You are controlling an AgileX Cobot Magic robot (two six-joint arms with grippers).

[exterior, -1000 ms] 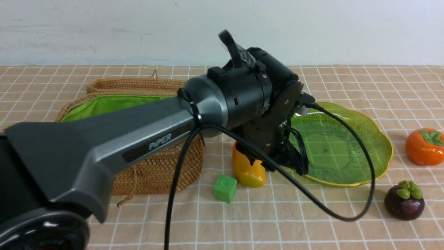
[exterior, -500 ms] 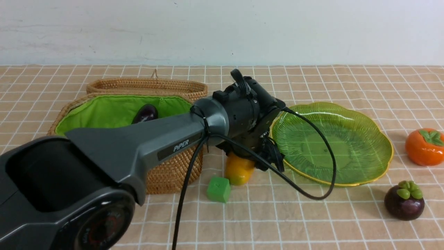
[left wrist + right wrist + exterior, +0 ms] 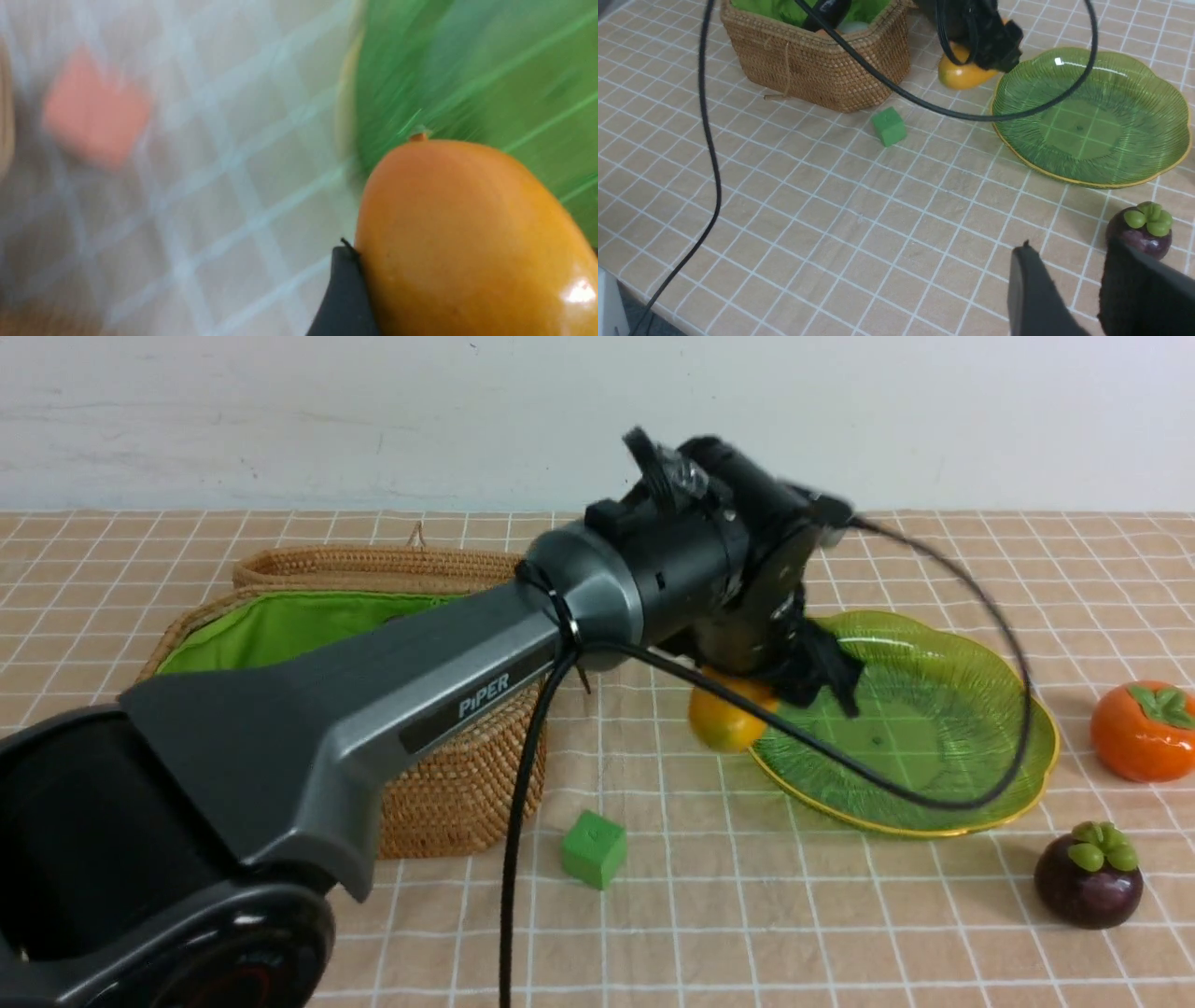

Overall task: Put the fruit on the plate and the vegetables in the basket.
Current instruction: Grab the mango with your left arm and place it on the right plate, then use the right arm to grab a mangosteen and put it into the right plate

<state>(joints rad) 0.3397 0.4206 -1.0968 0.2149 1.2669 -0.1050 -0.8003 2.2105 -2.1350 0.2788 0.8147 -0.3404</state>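
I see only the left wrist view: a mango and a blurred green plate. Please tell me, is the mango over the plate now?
Observer: Not quite. In the front view the mango is at the rim of the plate, on the side of the basket.
Operator: Where are the other fruits?
Observer: The persimmon and the mangosteen sit on the cloth, right of the plate.
Operator: Is the right tool busy?
Observer: No, the right tool is open and empty, high above the table.

mango (image 3: 721,726) at plate (image 3: 980,747) left rim, under left arm (image 3: 420,681)
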